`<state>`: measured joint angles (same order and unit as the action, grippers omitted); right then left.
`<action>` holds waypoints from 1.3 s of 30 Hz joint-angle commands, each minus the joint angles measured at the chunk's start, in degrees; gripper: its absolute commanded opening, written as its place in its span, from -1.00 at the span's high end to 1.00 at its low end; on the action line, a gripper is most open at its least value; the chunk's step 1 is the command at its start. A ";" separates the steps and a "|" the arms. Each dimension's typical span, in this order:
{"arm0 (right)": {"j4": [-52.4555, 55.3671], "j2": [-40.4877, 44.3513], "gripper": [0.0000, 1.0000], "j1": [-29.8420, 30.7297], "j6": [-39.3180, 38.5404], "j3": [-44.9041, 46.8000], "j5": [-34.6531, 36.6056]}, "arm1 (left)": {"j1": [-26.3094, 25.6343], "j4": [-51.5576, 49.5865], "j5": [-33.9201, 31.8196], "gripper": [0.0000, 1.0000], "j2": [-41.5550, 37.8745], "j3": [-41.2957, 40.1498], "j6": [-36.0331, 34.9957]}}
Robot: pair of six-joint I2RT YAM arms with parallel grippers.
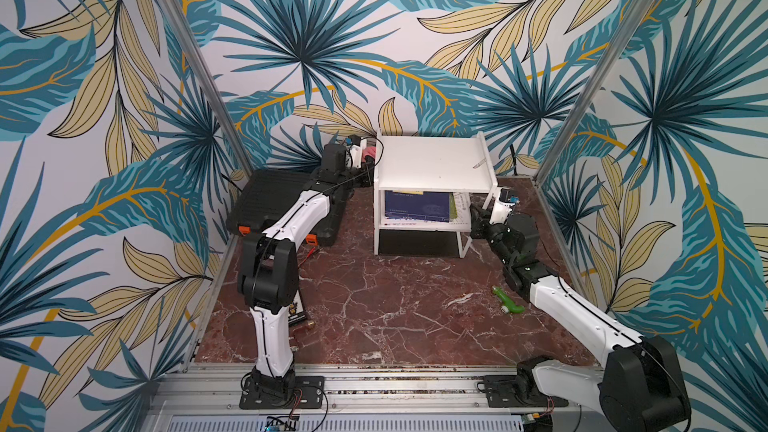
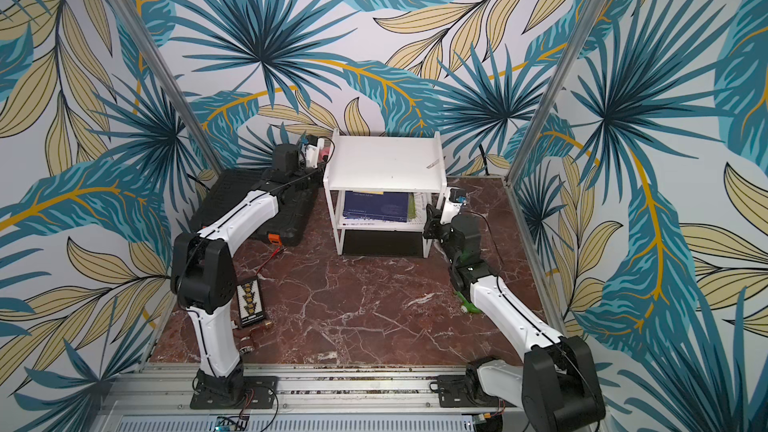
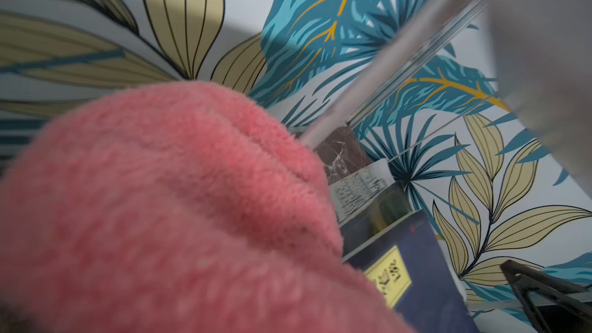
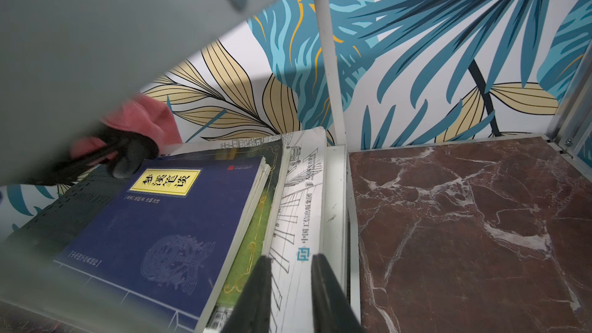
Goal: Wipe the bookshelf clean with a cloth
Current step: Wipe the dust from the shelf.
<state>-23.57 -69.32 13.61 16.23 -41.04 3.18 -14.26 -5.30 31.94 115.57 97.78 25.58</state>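
The bookshelf (image 1: pixel 432 164) sits centre-far on the marble table (image 1: pixel 374 317). Its top board is bare but for something small and grey near its right end, and its long axis runs left to right across the scene. On the middle shelf there's a stack of books, with the blue book (image 4: pixel 166 229) lying on top.

Both arms are in at the rack, one on each side. The left gripper (image 1: pixel 366 160) is at the far-left corner, just beside the left edge of the top board. It is clamped tight on the cloth (image 1: pixel 369 153), a pink bundle filling most of the left wrist view (image 3: pixel 179 206). From the right wrist the cloth (image 4: pixel 144 116) peeks out under the top board, at the open left end of the tier.

So here's the geometry that matters: every board lies to the right of the cloth, and the left arm is the one with reach. I'd expect a sweep toward the front, down along the shelf's left side.

The right gripper (image 4: pixel 290 257) hovers at the right end of the middle shelf, fingers narrowly apart with nothing visibly between them.
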 commanded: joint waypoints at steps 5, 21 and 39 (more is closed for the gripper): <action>5.27 0.94 1.00 -0.47 4.35 1.98 -0.35 | 0.29 -1.61 -4.90 1.00 -3.99 7.33 -2.75; 6.26 2.12 1.00 -0.45 4.08 2.53 0.43 | -0.60 6.16 -11.52 1.00 -22.29 -27.24 -1.84; 3.22 3.51 1.00 -0.43 3.77 4.69 -1.22 | -3.99 2.13 -24.31 1.00 -56.13 -53.47 1.89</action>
<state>-23.97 -66.94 13.58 15.99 -38.92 2.48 -16.43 -0.27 18.98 71.02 48.77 26.63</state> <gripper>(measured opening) 0.244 0.095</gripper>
